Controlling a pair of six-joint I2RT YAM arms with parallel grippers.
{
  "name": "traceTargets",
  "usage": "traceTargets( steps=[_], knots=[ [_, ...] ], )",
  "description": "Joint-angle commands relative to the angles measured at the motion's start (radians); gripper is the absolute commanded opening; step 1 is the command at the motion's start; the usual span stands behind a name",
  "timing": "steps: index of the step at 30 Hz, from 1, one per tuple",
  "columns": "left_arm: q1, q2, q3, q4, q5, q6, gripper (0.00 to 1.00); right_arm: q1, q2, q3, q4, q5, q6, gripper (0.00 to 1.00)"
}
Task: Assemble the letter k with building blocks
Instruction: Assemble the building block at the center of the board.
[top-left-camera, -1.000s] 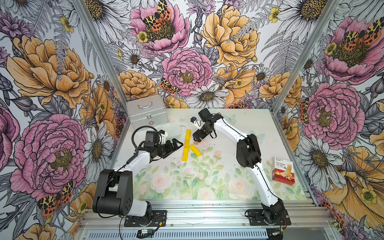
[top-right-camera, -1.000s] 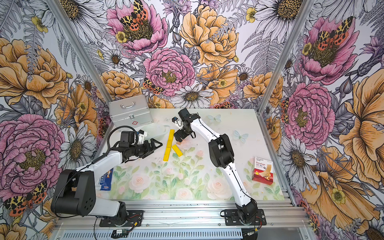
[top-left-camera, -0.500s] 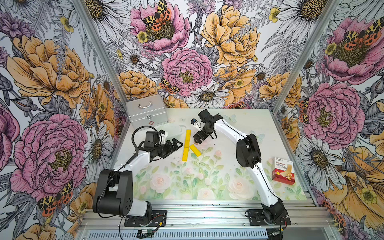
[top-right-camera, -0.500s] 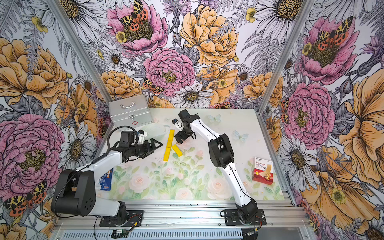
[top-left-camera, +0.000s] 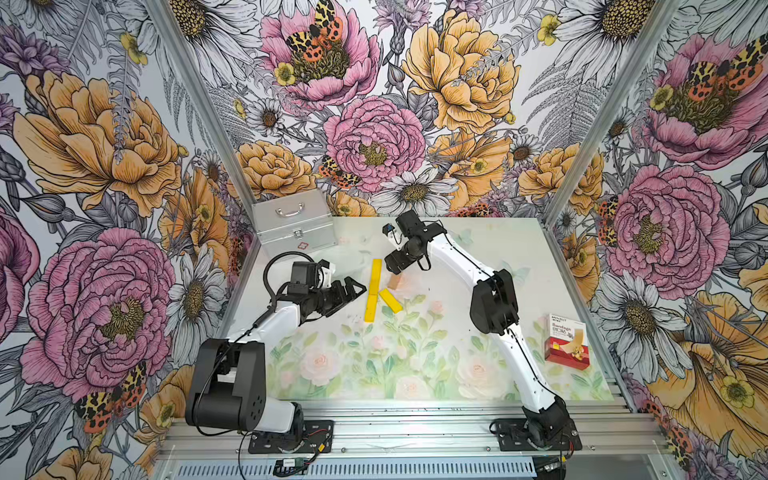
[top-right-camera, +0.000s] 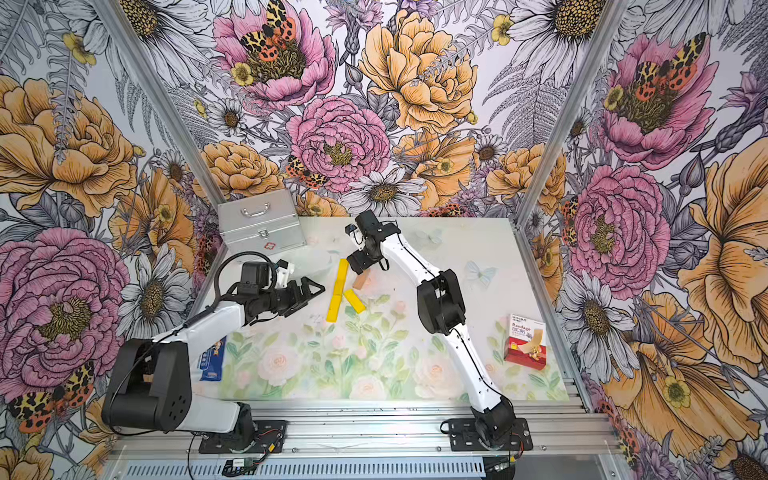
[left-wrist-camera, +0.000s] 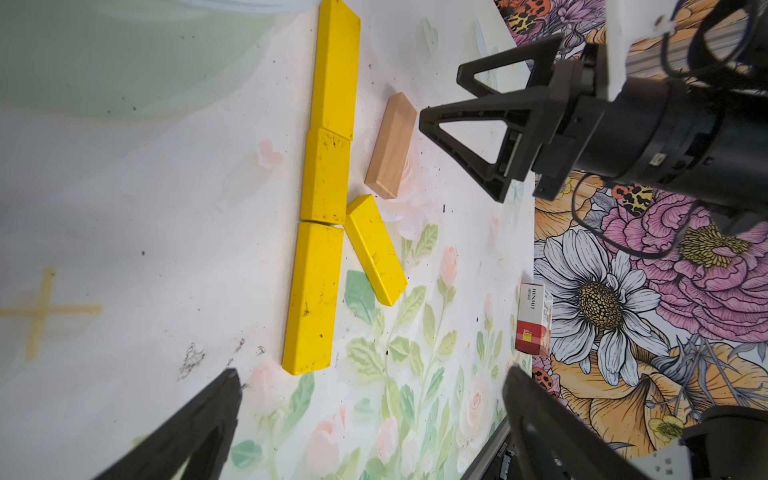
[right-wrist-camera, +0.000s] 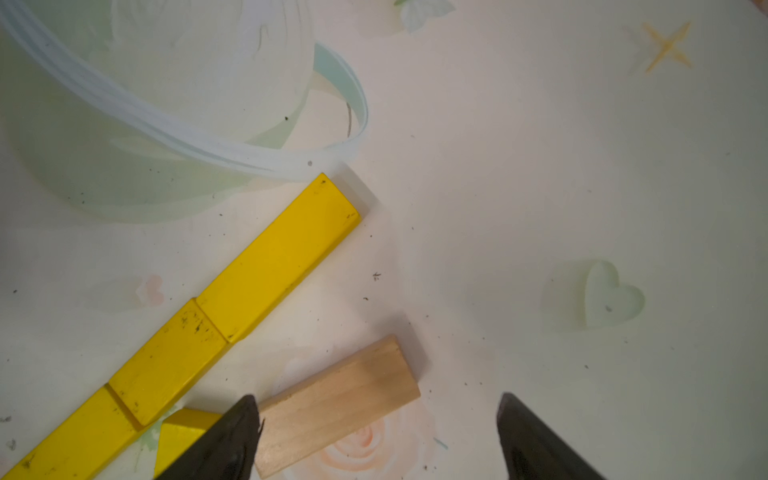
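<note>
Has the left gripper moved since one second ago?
No. In a top view the left gripper sits where it was, jaws open, its tips the same short gap from the yellow stem, which has not shifted.

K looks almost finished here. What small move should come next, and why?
Probably: the right gripper pushes the tan block until its end meets the yellow stem. It lies flat beside the stem with a gap, barely angled, whereas the lower yellow arm touches the stem; the open jaws hover over it.
</note>
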Motion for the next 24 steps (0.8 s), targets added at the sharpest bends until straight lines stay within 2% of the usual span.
traceTargets(
  steps=[1,5,8,12,16,17,22,24],
  knots=[
    [0.013,0.006,-0.006,0.012,0.016,0.01,0.99,0.009,0.04,0.026,0.001,0.011,0.142,0.82],
    [0.013,-0.008,-0.004,0.012,0.017,0.016,0.99,0.017,0.047,0.029,0.001,0.068,0.248,0.79],
    [-0.004,-0.03,0.009,0.0,-0.006,0.034,0.99,0.012,0.009,0.003,0.003,0.118,0.308,0.81],
    [-0.063,-0.002,0.089,-0.06,-0.071,0.089,0.91,-0.013,-0.115,-0.121,0.046,0.087,0.368,0.82],
    [-0.183,0.046,0.225,-0.148,-0.264,0.179,0.9,-0.037,-0.298,-0.335,0.129,0.028,0.42,0.89],
    [-0.213,0.074,0.265,-0.168,-0.314,0.198,0.9,-0.04,-0.339,-0.38,0.128,0.029,0.429,0.99],
    [-0.295,0.243,0.441,-0.208,-0.513,0.25,0.84,-0.068,-0.546,-0.635,0.173,0.079,0.487,0.99],
    [-0.31,0.312,0.507,-0.214,-0.551,0.275,0.8,-0.096,-0.625,-0.742,0.177,0.116,0.514,0.99]
  ],
)
